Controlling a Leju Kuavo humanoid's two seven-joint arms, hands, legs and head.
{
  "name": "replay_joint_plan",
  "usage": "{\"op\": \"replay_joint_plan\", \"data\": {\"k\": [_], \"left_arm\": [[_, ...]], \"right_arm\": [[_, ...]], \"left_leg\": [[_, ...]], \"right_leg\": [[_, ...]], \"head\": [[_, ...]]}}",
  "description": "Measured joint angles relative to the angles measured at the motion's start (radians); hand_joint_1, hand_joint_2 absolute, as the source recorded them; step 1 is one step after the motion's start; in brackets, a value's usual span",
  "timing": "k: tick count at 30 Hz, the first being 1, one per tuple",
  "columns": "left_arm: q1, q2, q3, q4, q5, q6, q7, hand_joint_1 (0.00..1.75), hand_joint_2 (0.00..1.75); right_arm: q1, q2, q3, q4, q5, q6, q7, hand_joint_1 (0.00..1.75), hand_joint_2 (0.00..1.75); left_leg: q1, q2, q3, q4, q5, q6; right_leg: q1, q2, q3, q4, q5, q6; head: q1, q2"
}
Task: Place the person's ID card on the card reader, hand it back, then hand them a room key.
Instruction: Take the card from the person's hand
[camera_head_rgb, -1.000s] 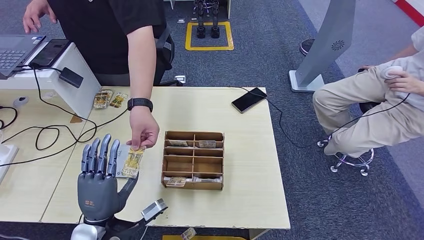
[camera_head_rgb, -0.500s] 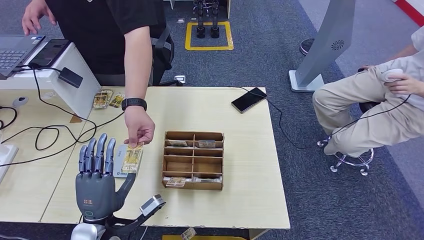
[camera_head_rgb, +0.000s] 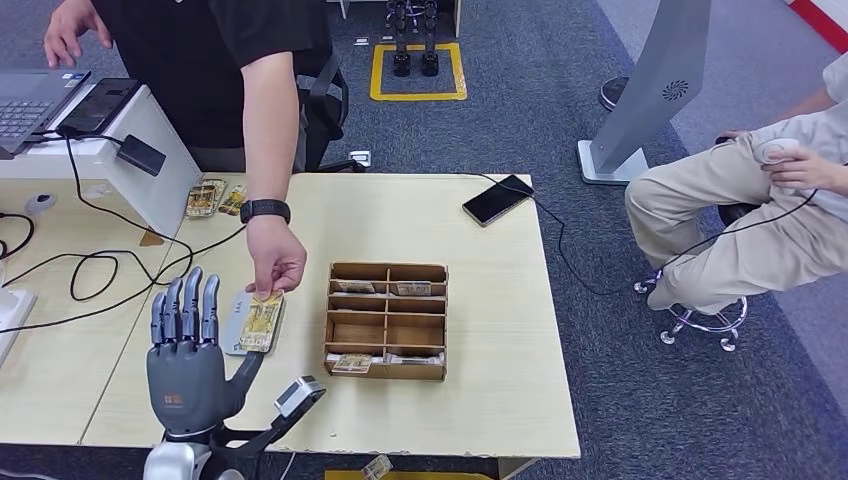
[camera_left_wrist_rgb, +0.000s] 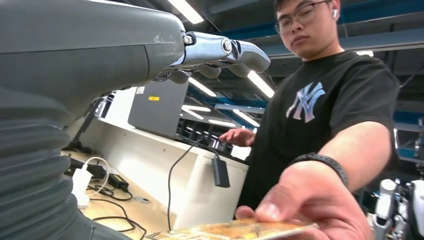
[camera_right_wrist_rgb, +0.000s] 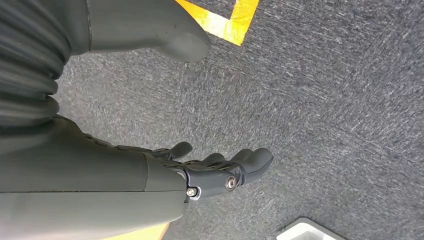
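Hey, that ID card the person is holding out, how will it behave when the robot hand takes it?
The ID card looks thin, flat and unbent in the person's hand, so probably stiff and light. Its glossy face may slip.

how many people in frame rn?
2: one in a black shirt behind the table, holding a card near the left hand; one seated at far right, partly cropped.

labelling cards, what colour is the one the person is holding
Yellowish gold with a printed pattern; the card shows best in the head view.
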Motion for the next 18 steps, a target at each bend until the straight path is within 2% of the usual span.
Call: {"op": "replay_joint_plan", "data": {"k": [1, 2, 5, 6, 18], "left_arm": [[-0.005, 0.000, 0.006, 0.002, 0.007, 0.000, -0.003, 0.01, 1.75], [-0.011, 0.001, 0.011, 0.005, 0.014, 0.000, -0.007, 0.29, 1.75], [-0.020, 0.001, 0.025, 0.015, 0.032, 0.000, -0.013, 1.59, 1.75], [-0.022, 0.001, 0.027, 0.020, 0.035, 0.000, -0.015, 1.75, 1.75], [-0.035, 0.003, 0.029, 0.059, 0.152, 0.000, -0.112, 1.75, 1.75]], "right_arm": [[-0.001, 0.000, 0.000, 0.000, 0.000, 0.000, 0.000, 0.00, 1.75], [-0.001, 0.000, 0.000, 0.001, -0.001, 0.000, 0.000, 0.00, 1.75], [-0.002, -0.001, 0.000, 0.002, -0.003, 0.000, 0.000, 0.00, 1.75], [-0.002, -0.001, 0.000, 0.002, -0.003, 0.000, 0.000, 0.00, 1.75], [-0.004, -0.004, -0.001, 0.010, 0.008, 0.000, 0.001, 0.00, 1.75]], "left_leg": [[0.000, 0.000, 0.000, 0.000, 0.000, 0.000], [0.000, 0.000, 0.000, 0.000, 0.000, 0.000], [0.000, 0.000, 0.000, 0.000, 0.000, 0.000], [0.000, 0.000, 0.000, 0.000, 0.000, 0.000], [0.000, 0.000, 0.000, 0.000, 0.000, 0.000]], "right_leg": [[0.000, 0.000, 0.000, 0.000, 0.000, 0.000], [0.000, 0.000, 0.000, 0.000, 0.000, 0.000], [0.000, 0.000, 0.000, 0.000, 0.000, 0.000], [0.000, 0.000, 0.000, 0.000, 0.000, 0.000], [0.000, 0.000, 0.000, 0.000, 0.000, 0.000]], "head": [[0.000, 0.000], [0.000, 0.000], [0.000, 0.000], [0.000, 0.000], [0.000, 0.000]]}}
